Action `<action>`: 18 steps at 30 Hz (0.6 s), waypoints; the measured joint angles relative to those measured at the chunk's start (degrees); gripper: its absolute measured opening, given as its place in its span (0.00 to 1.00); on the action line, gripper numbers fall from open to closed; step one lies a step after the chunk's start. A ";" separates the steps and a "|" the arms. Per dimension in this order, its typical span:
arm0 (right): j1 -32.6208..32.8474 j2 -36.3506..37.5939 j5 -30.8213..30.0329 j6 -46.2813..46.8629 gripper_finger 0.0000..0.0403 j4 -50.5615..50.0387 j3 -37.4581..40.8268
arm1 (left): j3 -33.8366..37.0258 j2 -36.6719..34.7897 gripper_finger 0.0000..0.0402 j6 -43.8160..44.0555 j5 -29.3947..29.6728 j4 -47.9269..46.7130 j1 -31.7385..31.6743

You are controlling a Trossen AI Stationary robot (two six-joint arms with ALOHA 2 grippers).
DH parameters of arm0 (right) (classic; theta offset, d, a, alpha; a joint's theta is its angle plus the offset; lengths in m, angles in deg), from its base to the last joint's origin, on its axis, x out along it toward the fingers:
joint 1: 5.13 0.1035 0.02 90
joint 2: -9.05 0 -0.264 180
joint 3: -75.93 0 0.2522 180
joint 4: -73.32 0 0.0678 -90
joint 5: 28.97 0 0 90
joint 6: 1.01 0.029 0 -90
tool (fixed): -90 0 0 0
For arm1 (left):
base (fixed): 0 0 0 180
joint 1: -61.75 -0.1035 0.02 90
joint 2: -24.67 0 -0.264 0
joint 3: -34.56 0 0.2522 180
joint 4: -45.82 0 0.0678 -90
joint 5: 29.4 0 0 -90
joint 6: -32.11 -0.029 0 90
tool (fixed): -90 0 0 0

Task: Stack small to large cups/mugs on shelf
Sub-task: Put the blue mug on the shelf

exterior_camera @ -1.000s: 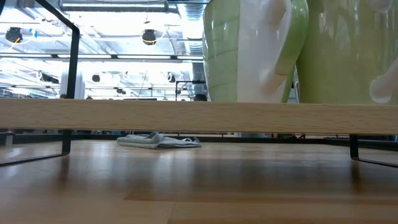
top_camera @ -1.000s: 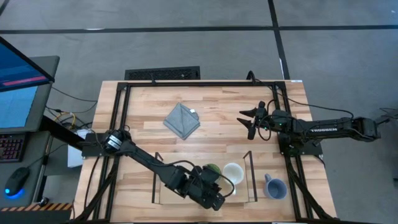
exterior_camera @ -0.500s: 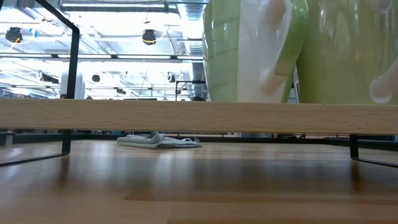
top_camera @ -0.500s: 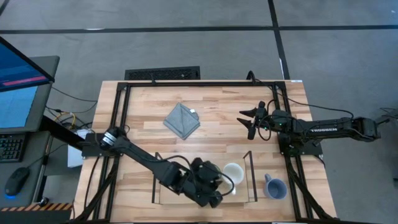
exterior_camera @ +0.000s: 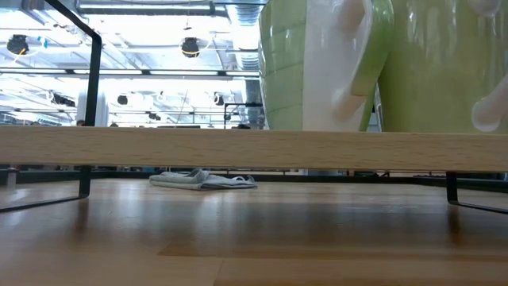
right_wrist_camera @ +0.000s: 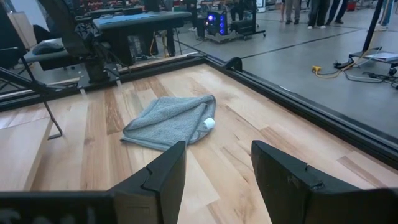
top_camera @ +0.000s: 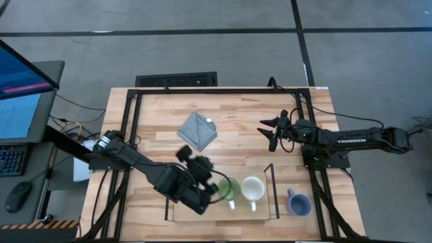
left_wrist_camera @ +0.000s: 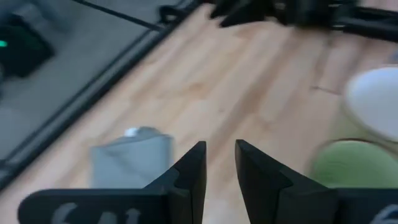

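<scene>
Sitting beside left claw (top_camera: pixel 210 183): green mug (top_camera: pixel 229 189)

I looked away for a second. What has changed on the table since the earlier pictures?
The left gripper has drawn back off the green mug toward the grey cloth, empty. Both shelf mugs, the blue-grey mug on the table and the right gripper stayed put.

My rig, as listed: left arm (top_camera: pixel 145 170), matte black links, round silver-capped joint near its base. Right arm (top_camera: pixel 351 140), same black, white lettering along one link (too small to read). Right pincer (right_wrist_camera: pixel 214 168): two broad, dark, flat-faced fingers.
</scene>
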 joint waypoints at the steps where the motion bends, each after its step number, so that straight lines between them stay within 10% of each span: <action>1: 0.00 0.02 0.00 0.00 0.51 0.02 0.00 | 0.01 -0.51 0.19 1.50 0.73 -2.72 0.03; 18: 0.00 0.02 -0.15 -1.20 0.51 -0.02 0.00 | 14.16 -12.71 0.19 13.03 7.03 -13.99 -1.03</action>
